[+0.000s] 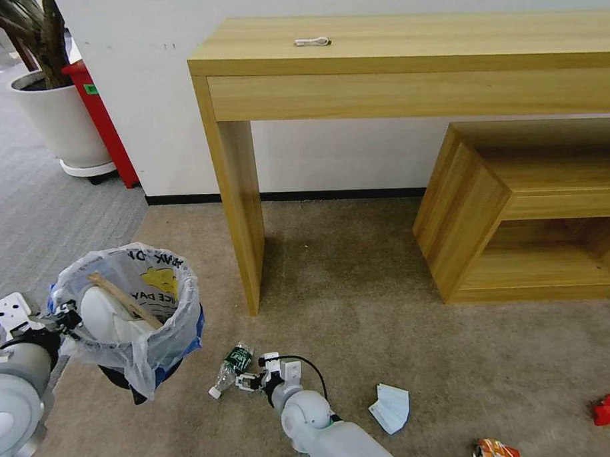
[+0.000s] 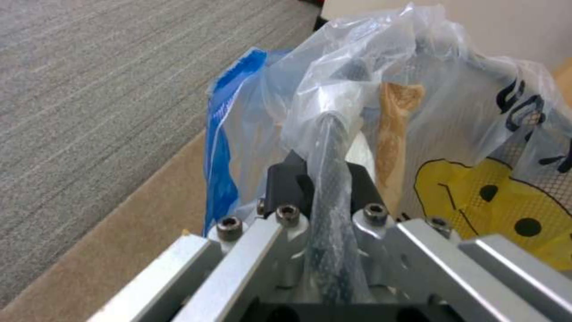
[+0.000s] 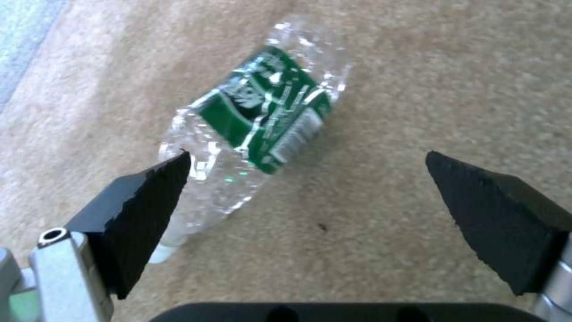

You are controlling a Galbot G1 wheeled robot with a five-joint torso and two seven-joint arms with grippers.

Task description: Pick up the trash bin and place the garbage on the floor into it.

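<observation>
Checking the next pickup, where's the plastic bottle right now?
In the head view, the plastic bottle lies on the floor just before the open right gripper.

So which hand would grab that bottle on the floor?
The right hand: it hangs open just above the plastic bottle on the carpet. The left hand is busy, shut on the rim of the trash bin.

A plain white wall (image 1: 329, 154) runs along the back, ending in a dark skirting strip (image 1: 284, 196) at its foot. Against it stands a long light-wood console table (image 1: 406, 58) on a slab leg, with a lower open wooden shelf unit (image 1: 518, 214) beside it. A beige short-pile carpet (image 1: 360, 280) meets a grey carpet strip (image 1: 31, 205) at the left, where a white round planter (image 1: 61, 120) and a red upright panel (image 1: 104, 125) stand.
</observation>
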